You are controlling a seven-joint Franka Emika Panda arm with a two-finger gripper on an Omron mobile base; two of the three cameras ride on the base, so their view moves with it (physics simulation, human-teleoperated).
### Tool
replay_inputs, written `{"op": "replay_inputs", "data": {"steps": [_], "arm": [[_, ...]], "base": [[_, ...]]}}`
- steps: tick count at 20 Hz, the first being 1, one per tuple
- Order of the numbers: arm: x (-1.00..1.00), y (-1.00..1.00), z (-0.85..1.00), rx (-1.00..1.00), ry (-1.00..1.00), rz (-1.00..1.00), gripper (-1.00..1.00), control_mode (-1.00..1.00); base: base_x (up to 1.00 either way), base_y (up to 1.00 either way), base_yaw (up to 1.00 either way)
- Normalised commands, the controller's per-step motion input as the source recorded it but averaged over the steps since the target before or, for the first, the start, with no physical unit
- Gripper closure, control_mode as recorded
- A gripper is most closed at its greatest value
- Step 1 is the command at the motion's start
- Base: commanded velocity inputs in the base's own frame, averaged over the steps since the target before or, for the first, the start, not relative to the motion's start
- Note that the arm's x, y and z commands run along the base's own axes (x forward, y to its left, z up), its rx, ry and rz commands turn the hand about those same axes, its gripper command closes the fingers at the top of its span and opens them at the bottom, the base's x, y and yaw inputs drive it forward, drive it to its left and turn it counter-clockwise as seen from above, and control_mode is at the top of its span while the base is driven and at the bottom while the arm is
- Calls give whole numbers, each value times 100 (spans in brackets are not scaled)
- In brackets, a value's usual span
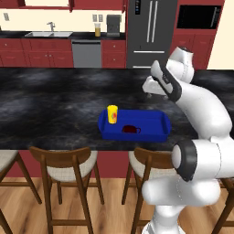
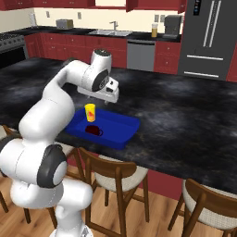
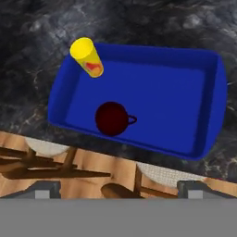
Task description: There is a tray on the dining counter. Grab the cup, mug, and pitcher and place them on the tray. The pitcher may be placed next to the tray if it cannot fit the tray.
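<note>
Going left to right in the left base view, the back wall carries a narrow black countertop (image 1: 27, 34) over red cabinets (image 1: 41, 52), with a white sink (image 1: 48, 34) and faucet, then a grey dishwasher (image 1: 86, 54). On the countertop above the dishwasher's right edge stands the pitcher (image 1: 98, 29), orange liquid inside, far from the tray and just left of a dark coffee machine (image 1: 113, 24). Next come a steel fridge (image 1: 151, 32) and a black microwave (image 1: 199, 16) set in red cabinetry. In front, the dining counter (image 1: 50, 109) spans the picture, black and marbled, on a dark red base, with wooden chairs (image 1: 61, 167) along its near edge over a wood plank floor (image 1: 109, 215). The tray (image 1: 157, 135) sits near the counter's front edge, right of centre. Inside it, the cup (image 1: 112, 114) stands upright at the tray's 10 o'clock corner, and the mug (image 1: 130, 130) rests near the front rim at about 6 o'clock, handle to the right; the two are apart. In the hand view the cup (image 3: 88, 57) is at 10 o'clock in the tray (image 3: 210, 92) and the mug (image 3: 112, 118) at 7 o'clock. The gripper (image 1: 154, 95) hangs above the counter just behind the tray's right half, at 1 o'clock from the mug, jaws spread wide and holding nothing. The right base view shows a stove (image 2: 10, 44) at far left and a toaster (image 2: 64, 23) on the back countertop.
</note>
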Motion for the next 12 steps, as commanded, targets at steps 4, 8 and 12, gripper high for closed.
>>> {"op": "replay_inputs", "data": {"steps": [4, 8, 12], "arm": [[-81, -27, 31, -5, 11, -27, -100, -100], [-86, -18, 27, -5, 3, -19, -100, -100], [-53, -4, 18, -11, 2, -9, -100, -100]], "base": [[0, 0, 0], [0, 0, 0], [0, 0, 0]]}}
